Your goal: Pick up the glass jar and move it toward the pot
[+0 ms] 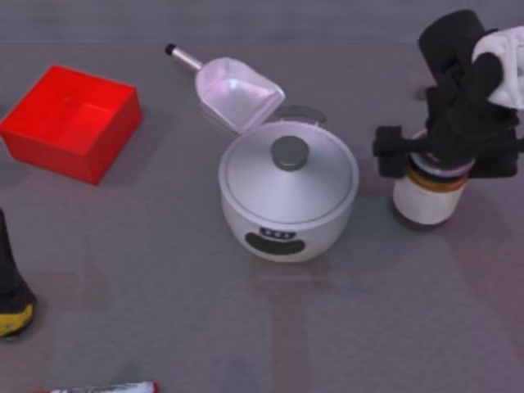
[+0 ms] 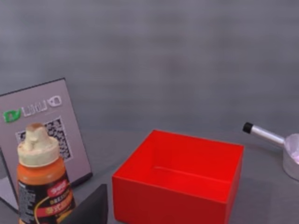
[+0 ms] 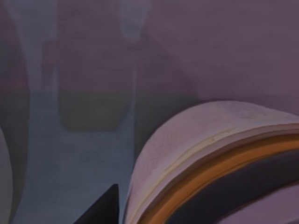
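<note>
The glass jar (image 1: 427, 196), with a white label and an amber band, is upright just right of the pot (image 1: 288, 190). The pot is large and silvery, with a domed lid and a grey knob. My right gripper (image 1: 446, 154) comes down over the jar's lid and is shut on the jar, so the lid is hidden. The right wrist view shows the jar's label and amber band (image 3: 219, 154) at the lower right, with one dark fingertip (image 3: 105, 207) right beside them. My left arm is parked out of the top view. One fingertip (image 2: 93, 207) shows in its wrist view, with nothing gripped.
A red open box (image 1: 72, 121) sits at the far left. A white scoop (image 1: 236, 88) lies behind the pot. A black-and-yellow object (image 1: 12, 299) is at the left edge. A sauce bottle (image 2: 44, 186) and a sign card (image 2: 44, 123) stand near the box.
</note>
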Controlling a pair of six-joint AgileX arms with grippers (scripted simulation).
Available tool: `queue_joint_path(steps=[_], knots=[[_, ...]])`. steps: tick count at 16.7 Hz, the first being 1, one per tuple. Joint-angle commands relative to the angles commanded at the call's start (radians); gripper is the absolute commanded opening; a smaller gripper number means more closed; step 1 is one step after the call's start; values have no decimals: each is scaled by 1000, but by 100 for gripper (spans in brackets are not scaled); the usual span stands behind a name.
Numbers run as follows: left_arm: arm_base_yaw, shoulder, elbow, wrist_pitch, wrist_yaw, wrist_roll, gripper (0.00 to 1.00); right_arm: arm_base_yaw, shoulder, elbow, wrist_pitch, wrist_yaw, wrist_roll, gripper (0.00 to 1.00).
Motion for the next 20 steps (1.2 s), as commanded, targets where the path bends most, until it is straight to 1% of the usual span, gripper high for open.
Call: queue_joint_path(steps=[4, 17, 18, 20], knots=[[0, 0, 0, 0, 0, 0, 100, 1, 9, -7, 13, 0, -1, 0], [0, 0, 0, 0, 0, 0, 100, 1, 9, -7, 13, 0, -1, 98], [0, 0, 0, 0, 0, 0, 100, 1, 9, -7, 13, 0, -1, 100], [0, 0, 0, 0, 0, 0, 100, 1, 9, -7, 13, 0, -1, 100]])
